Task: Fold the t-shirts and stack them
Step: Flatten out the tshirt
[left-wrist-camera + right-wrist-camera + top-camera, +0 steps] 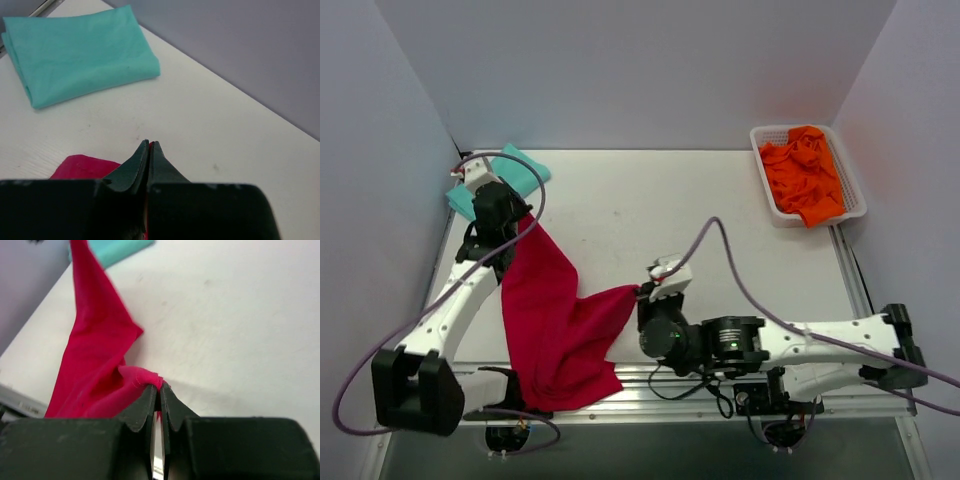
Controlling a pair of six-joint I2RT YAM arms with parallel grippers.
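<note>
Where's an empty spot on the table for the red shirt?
The widest bare patch is the middle of the table, between the folded teal t-shirt at the far left and the basket of orange t-shirts at the far right. The near left is crowded: the red t-shirt hangs there between the left gripper and the right gripper.

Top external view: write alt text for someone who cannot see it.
Two robot arms hold a crimson t-shirt between them over a white table, the left gripper pinching its far end, the right gripper a corner near mid-table. A folded teal t-shirt lies in the far left corner; orange t-shirts fill a white basket far right.
</note>
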